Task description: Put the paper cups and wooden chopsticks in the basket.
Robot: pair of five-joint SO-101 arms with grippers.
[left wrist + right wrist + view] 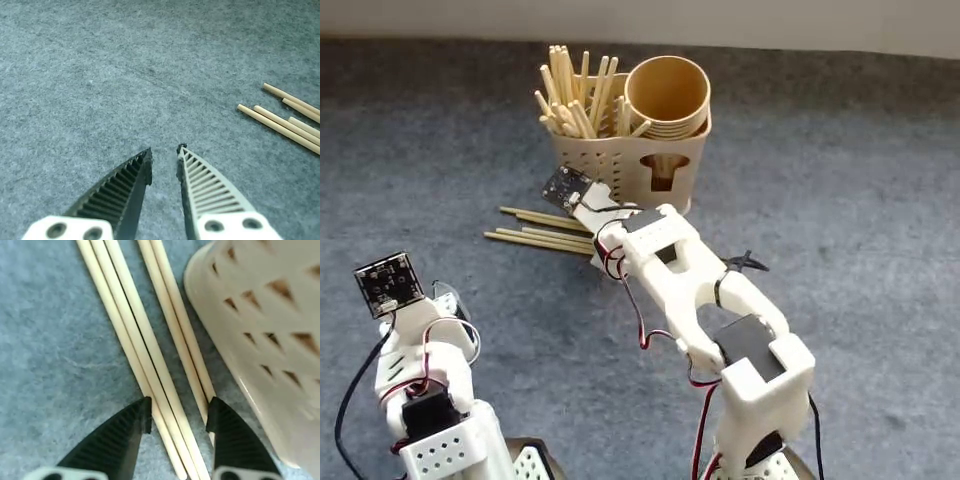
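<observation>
A beige basket (620, 165) stands at the back of the grey carpet. It holds a stack of paper cups (668, 98) and a bunch of wooden chopsticks (575, 95). Several loose chopsticks (535, 230) lie flat on the carpet by the basket's foot. My right gripper (178, 407) is open and low over these loose chopsticks (150, 360), its black fingers on either side of them, close to the basket wall (260, 335). My left gripper (165, 152) hangs slightly open over bare carpet with nothing in it, the chopstick ends (280, 122) off to its side.
The right arm (700, 290) stretches from the near edge toward the basket. The left arm (425, 380) stays folded at the near left. Bare carpet surrounds the basket to the left and right.
</observation>
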